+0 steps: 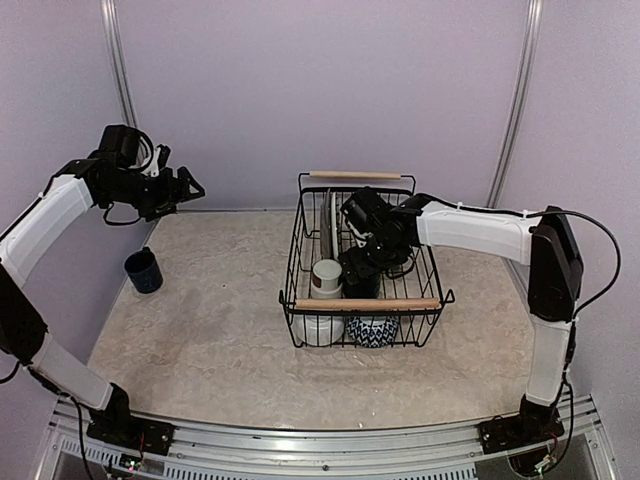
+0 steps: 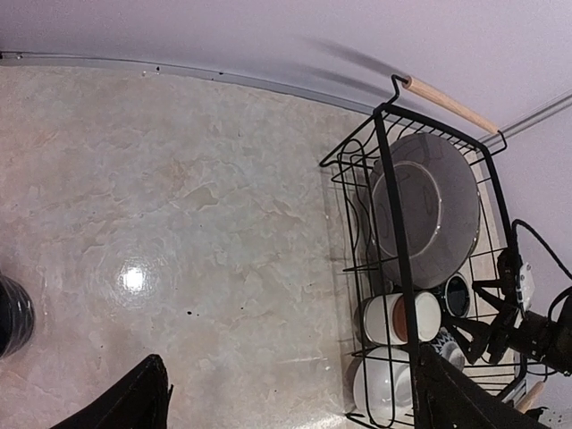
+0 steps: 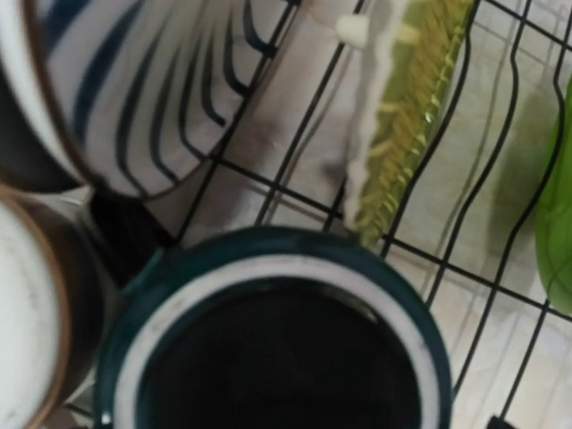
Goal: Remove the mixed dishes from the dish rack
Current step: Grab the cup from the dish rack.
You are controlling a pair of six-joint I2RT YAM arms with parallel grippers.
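My left gripper (image 1: pixel 188 188), far left of the black wire dish rack (image 1: pixel 366 303), gapes empty. My right gripper (image 1: pixel 360 263) hangs inside it over a dark green ceramic mug (image 3: pixel 268 349); its fingers are wide open.

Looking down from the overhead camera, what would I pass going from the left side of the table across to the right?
From the left: navy mug → left claw → dish rack → right arm's elbow.
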